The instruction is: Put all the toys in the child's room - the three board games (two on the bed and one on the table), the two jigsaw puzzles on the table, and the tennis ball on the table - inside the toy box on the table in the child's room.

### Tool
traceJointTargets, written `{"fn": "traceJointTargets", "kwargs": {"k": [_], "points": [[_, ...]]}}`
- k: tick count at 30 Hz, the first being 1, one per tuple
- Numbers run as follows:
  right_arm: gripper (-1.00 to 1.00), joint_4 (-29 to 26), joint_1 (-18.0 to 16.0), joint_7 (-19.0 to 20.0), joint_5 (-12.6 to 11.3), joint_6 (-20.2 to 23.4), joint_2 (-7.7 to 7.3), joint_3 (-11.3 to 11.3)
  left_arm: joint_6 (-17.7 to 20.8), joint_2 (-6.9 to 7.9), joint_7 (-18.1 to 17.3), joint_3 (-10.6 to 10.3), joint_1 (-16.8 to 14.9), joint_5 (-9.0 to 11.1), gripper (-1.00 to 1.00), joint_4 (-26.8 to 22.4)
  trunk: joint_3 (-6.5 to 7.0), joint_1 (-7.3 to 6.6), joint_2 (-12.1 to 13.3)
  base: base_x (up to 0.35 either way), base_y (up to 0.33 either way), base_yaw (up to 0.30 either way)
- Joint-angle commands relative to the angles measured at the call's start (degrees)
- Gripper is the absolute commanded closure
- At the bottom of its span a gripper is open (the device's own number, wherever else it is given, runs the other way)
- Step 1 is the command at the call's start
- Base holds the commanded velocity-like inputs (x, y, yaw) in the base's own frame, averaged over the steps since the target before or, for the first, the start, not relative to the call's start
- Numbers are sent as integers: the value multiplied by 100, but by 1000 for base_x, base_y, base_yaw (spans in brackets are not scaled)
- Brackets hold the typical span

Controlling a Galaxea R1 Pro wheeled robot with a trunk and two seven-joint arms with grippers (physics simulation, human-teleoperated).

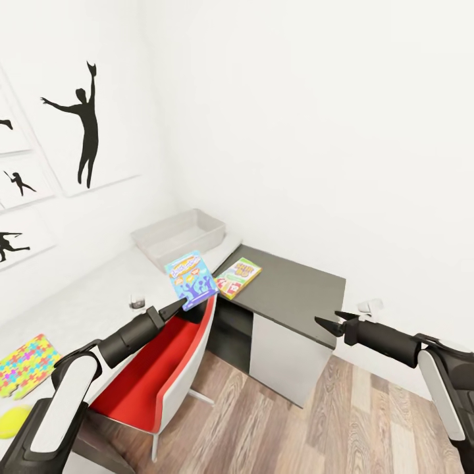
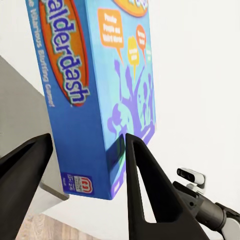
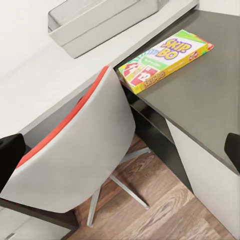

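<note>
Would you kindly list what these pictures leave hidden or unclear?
- Toy box interior: head view, its near wall hides the bottom.
- Blue board game: left wrist view, title cut off by the top edge; left claw covers its lower corner.
- Jigsaw puzzle and yellow ball: head view, cut by the left edge.
- Right claw: its pads are barely visible at the right wrist view's edges.

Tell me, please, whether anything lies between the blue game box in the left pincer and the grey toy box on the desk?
Nothing visible does. The left pincer holds the blue game box in the air above the desk, and the toy box sits open just beyond it.
</note>
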Motion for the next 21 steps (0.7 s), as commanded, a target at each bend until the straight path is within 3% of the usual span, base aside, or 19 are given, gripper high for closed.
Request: {"fn": "traceJointTargets", "kwargs": {"k": [1,10,21], "points": [[-100,-1,-3,10,-16,30,0,-5,42,0,1,7,-8,22,100,-1,-11,5,-11,169,-186,173],[-100,-1,0,1,-16,22,3,0,43,-20,1,7,-9,22,100,-1,-11,5,-11,192,-205,250],[-100,-1,0,0,-18,22,4,5,43,-28,4,-1,-7,22,100,-1,-11,5,-11,53,-56,284]]}}
